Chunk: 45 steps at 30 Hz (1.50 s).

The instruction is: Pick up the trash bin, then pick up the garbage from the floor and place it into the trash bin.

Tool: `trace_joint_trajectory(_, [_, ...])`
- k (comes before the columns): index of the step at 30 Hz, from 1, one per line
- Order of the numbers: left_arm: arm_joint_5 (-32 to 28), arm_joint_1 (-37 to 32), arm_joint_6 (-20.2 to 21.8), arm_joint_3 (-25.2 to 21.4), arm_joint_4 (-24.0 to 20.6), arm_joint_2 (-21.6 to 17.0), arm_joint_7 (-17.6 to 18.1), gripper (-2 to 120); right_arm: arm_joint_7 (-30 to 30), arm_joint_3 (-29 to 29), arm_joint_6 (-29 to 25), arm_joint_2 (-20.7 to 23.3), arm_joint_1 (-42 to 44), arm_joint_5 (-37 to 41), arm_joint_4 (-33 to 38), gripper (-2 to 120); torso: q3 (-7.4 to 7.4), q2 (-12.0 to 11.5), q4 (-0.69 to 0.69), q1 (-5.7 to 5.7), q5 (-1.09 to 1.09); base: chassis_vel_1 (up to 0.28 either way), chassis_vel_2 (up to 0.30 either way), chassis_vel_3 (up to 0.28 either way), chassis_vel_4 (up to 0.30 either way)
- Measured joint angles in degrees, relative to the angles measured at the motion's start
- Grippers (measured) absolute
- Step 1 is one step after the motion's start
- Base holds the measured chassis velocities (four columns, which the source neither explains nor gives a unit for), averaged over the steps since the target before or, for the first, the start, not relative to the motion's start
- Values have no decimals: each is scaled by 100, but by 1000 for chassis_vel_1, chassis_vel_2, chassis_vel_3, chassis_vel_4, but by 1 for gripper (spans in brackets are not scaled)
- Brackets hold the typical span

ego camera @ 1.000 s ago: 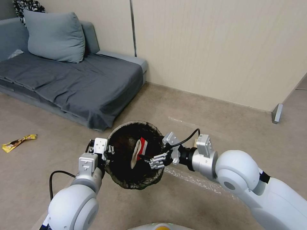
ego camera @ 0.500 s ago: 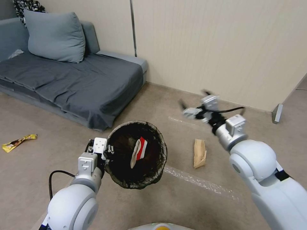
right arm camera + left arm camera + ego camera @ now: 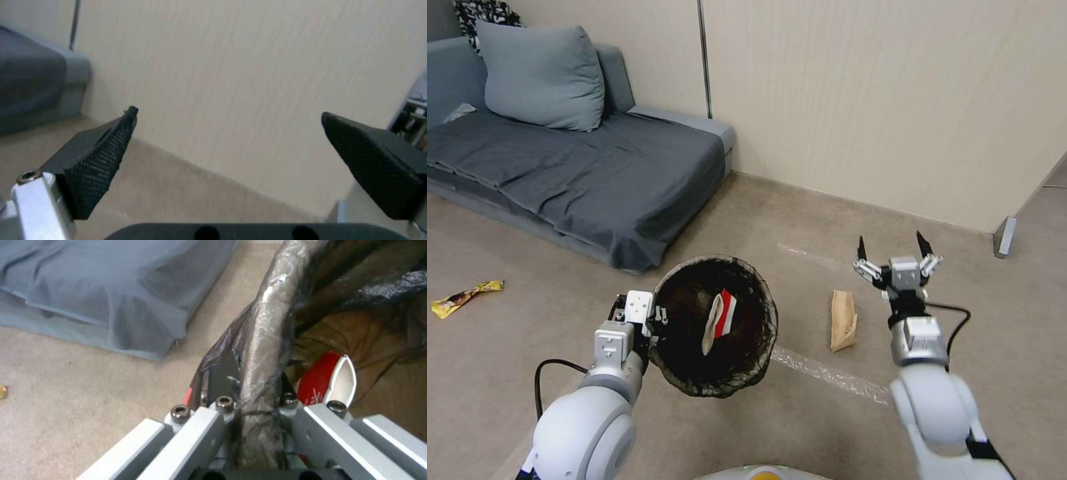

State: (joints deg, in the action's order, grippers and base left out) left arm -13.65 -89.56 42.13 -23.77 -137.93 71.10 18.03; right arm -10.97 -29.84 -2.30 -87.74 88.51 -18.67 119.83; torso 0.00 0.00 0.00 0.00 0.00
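Brown paper bag (image 3: 843,320) lies on the floor just left of the right hand (image 3: 892,248), fingers spread wide and empty above it. Left hand (image 3: 650,320) clamps the bin (image 3: 760,333) rim, red-and-white cup (image 3: 719,320) inside.

My left arm reaches forward from the lower left with its wrist roughly level, and the left tool (image 3: 650,325) is clamped on the trash bin (image 3: 720,383) at the near-left side of the rim, one finger (image 3: 191,436) outside the wall and the other inside, carrying it off the floor. My right arm stretches forward on the right, forearm nearly straight ahead and the wrist turned so the right tool (image 3: 892,248) points away from me toward the wall. Its two dark fingertips (image 3: 100,156) stand spread wide apart with nothing between them.
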Motion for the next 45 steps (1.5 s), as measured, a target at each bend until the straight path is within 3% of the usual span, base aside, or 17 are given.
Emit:
trace_joint_trajectory(8, [30,-1,0,-24,31,51,-9,0,-187,-169,-32,-72,132,39,-420,100,0,0,0,0,0,0,0,0,0])
trace_joint_trajectory(11, [36,-2,0,-30,35,71,-13,0,-204,-200,352,37,-41,155,-551,100,0,0,0,0,0,0,0,0,0])
trace_joint_trajectory(13, [46,-18,0,-41,42,75,-17,0,-256,-176,1077,216,-350,491,-720,100,0,0,-2,0,0,0,0,0,0])
trace_joint_trajectory(14, [46,-18,0,-41,42,75,-17,0,-256,-176,1077,216,-350,491,-720,100,0,0,-2,0,0,0,0,0,0])
trace_joint_trajectory(16, [49,-35,0,-55,45,73,-20,0,-261,-36,1773,390,-697,882,-996,100,0,0,1,0,2,0,0,0,0])
trace_joint_trajectory(17, [49,-35,0,-55,45,73,-20,0,-261,-36,1773,390,-697,882,-996,100,0,0,1,0,2,0,0,0,0])
trace_joint_trajectory(20, [50,-39,0,-65,45,72,-20,0,-143,216,2465,562,-1139,1474,-1406,100,0,0,1,0,3,0,0,0,0])
trace_joint_trajectory(28, [50,-62,0,-87,27,60,-24,0,192,572,3323,785,-2076,2201,-2285,100,0,0,1,0,-1,0,0,0,0])
trace_joint_trajectory(31, [50,-69,0,-101,27,52,-24,0,220,729,3799,837,-2642,2957,-2855,100,0,0,1,0,0,0,0,0,0])
trace_joint_trajectory(37, [49,-65,0,-76,39,67,-25,0,265,885,4073,748,-3243,3412,-3771,100,1,0,0,0,0,0,0,0,0])
trace_joint_trajectory(45, [53,-46,0,-62,61,67,-25,0,247,911,4089,623,-3768,3241,-4767,100,1,0,0,1,0,0,0,0,0])
